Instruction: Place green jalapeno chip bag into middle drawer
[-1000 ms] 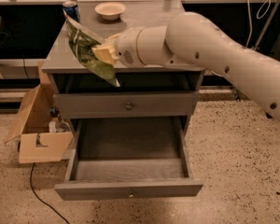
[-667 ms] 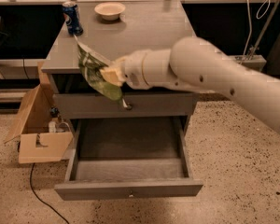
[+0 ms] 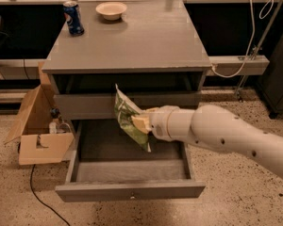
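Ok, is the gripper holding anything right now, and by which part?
Yes: the gripper is shut on the green jalapeno chip bag, pinching its arm-side edge about midway down, over the open middle drawer.

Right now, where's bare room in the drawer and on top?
In the middle drawer, visible floor is bare, freest along the front panel. Crowded at its back centre, where the end effector holds the green jalapeno chip bag. Cabinet top bare except the back corner with soda can and bowl.
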